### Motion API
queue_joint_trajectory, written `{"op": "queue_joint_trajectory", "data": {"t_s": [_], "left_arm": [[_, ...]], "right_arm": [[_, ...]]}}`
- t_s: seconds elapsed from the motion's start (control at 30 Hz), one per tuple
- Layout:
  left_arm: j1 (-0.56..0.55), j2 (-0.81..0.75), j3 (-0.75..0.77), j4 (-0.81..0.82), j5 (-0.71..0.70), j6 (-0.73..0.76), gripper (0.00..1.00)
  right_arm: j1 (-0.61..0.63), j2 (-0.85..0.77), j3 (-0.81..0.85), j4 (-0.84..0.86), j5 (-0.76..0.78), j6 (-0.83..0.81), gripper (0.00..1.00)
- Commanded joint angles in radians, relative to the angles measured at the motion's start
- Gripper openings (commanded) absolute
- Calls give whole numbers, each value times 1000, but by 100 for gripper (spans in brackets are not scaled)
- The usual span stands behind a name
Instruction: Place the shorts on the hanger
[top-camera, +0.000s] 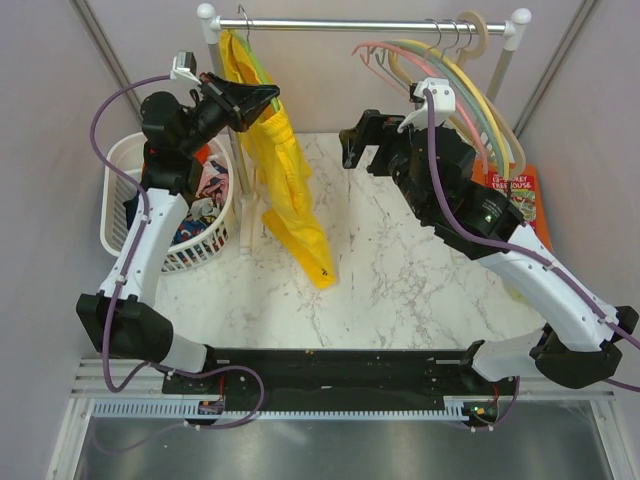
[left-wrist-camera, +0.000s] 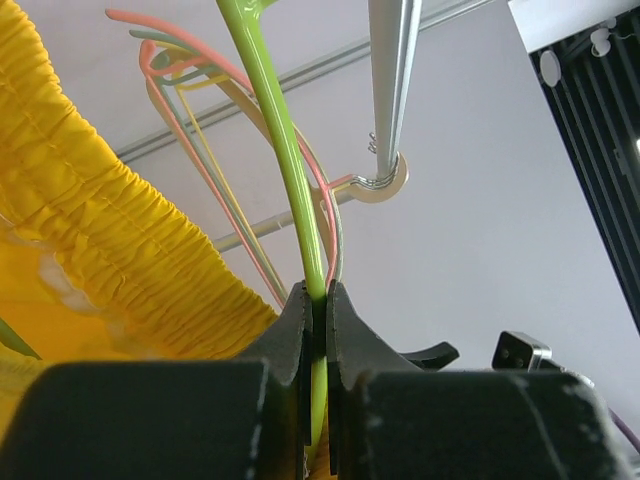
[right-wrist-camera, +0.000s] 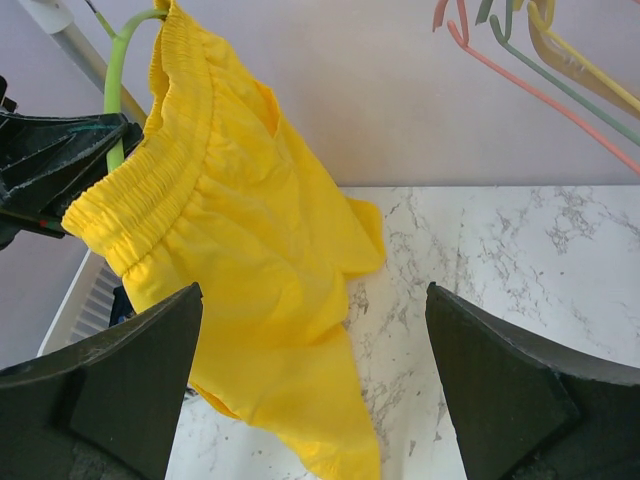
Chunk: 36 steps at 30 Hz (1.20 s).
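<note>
While the top external view looked down on the marble table (top-camera: 400, 270), the left gripper (top-camera: 245, 100) was clamped on the hanger (top-camera: 262, 72) at the left end of the rail (top-camera: 370, 25), above the table's far left corner. The shorts (top-camera: 285, 180) hung from that hanger, and one leg drooped toward the table near its left edge; whether the hem touched the marble could not be told. A white basket (top-camera: 118, 165) of mixed clothes stood at the left edge, beside the left arm. The right gripper (top-camera: 368, 158) hovered over the far middle of the table, apart from the shorts, and a bunch of spare hangers (top-camera: 470, 90) hung at the rail's right end.

From the left wrist, the jaws were pressed together on the hanger's thin green arm, which rose straight up between them. The gathered yellow waistband lay draped just to its left.

From the right wrist, the two dark fingers (right-wrist-camera: 110, 380) stood as wide as they go, holding nothing. The shorts hung between and beyond them, the waistband bunched over the hanger at the upper left.
</note>
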Motion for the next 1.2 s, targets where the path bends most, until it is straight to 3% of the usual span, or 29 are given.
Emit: {"op": "queue_joint_trajectory", "data": {"t_s": [0.0,0.4,0.63,0.67,0.7,0.97,1.07,1.1,1.17], "left_arm": [[30,-6,67,143,-10,-51,2],[112,-30,-23,166,33,-49,4],[153,-110,-126,178,44,14,55],[153,-122,-154,178,47,21,66],[184,-136,-171,181,53,28,70],[292,-324,-322,215,62,83,85],[319,-386,-291,71,91,304,85],[311,-441,-283,-30,106,465,85],[308,-504,-307,-90,107,575,85]], "right_arm": [[0,-11,-3,35,9,-20,98],[-2,-34,-37,46,-3,-31,98],[-2,-68,-95,55,-3,-82,98],[-2,-74,-104,55,-3,-88,98],[-2,-90,-127,67,-2,-99,98],[-2,-174,-251,97,-9,-197,98],[-2,-211,-304,100,-25,-217,98],[-2,-228,-327,101,-34,-218,98],[-2,-243,-353,97,-61,-234,98]]}}
